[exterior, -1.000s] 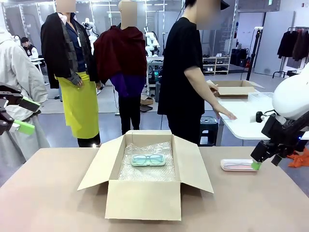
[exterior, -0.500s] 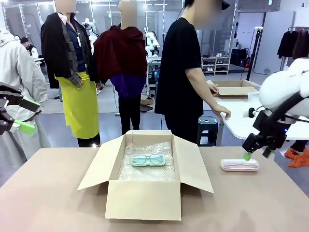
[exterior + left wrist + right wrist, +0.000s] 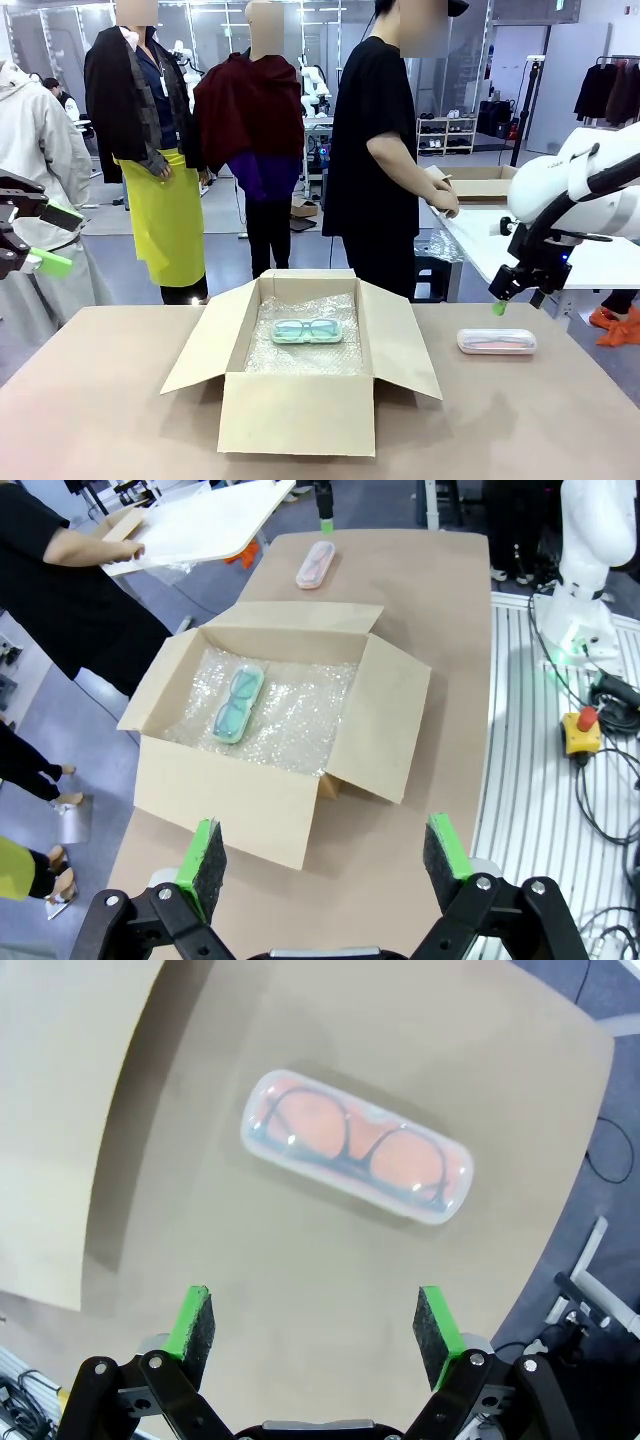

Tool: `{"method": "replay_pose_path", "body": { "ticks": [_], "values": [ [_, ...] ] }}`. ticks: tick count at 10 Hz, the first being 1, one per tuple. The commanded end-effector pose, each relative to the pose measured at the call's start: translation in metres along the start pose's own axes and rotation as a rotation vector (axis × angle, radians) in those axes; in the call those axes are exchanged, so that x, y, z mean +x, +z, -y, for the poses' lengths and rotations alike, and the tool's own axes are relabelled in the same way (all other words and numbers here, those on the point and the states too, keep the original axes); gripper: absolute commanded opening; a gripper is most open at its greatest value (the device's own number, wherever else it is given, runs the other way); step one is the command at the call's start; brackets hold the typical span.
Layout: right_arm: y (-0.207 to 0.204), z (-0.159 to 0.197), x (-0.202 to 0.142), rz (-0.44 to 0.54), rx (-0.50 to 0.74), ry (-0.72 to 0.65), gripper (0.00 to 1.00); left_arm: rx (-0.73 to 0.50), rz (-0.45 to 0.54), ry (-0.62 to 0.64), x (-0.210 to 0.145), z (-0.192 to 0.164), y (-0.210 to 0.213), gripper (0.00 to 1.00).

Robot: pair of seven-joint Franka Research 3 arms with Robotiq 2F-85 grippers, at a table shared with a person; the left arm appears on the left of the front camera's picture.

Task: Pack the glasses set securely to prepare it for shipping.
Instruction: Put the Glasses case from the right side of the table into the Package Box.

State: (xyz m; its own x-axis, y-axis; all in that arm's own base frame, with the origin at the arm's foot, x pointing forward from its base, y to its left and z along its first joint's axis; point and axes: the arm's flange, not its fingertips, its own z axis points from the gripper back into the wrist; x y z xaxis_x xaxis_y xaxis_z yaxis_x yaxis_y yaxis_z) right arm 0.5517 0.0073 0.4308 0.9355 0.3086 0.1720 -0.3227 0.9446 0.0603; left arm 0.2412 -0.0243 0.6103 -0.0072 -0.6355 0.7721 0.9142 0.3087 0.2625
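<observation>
Right gripper: jaws wide open and empty. It hangs above the pink pack, a bit toward the table's far edge. In the wrist view the right gripper looks down at the pink pack, which lies flat ahead of the pads with dark frames visible through the lid.

Left gripper: also open and empty, parked high off the left edge. From the left gripper there's a view over the whole box.

Green pack is already in the box, lying on the bubble wrap toward the far wall. The pink pack is out on the table near the far right corner, well apart from the box.

Step in hand, as I read it: pick the pink pack and box it.
- The pack's long axis runs nearly along the closing line. I'd roll the wrist about a quarter turn so the pads meet the long sides.
- Centre over the pack, then drop straight down. It's low and smooth-looking, so grip low or it may squirt out.
- Place it beside the green pack, on the free wrap toward the near wall.

Room: bare table all round the pink pack, but the right edge is near, so don't nudge it outward. The box's right flap splays toward the pack; carry high over it. A person stands behind the far edge.
</observation>
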Motion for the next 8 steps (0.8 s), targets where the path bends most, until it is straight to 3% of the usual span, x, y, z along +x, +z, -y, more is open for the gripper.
{"method": "replay_pose_path", "body": {
  "ticks": [1, 4, 6, 8],
  "values": [
    [0.0, 0.004, 0.016, -0.009, -0.027, 0.015, 1.0, -0.006, 0.021, -0.016, 0.001, -0.001, 0.001, 1.0],
    [0.01, 0.019, 0.027, -0.061, 0.023, 0.334, 1.0, -0.006, 0.021, -0.016, 0.001, -0.001, 0.001, 1.0],
    [0.009, 0.019, 0.037, -0.115, 0.03, 0.66, 1.0, -0.006, 0.021, -0.016, 0.001, -0.001, 0.001, 1.0],
    [0.002, 0.017, 0.044, -0.101, 0.067, 0.88, 1.0, -0.006, 0.021, -0.016, 0.001, -0.001, 0.001, 1.0]
  ]
}}
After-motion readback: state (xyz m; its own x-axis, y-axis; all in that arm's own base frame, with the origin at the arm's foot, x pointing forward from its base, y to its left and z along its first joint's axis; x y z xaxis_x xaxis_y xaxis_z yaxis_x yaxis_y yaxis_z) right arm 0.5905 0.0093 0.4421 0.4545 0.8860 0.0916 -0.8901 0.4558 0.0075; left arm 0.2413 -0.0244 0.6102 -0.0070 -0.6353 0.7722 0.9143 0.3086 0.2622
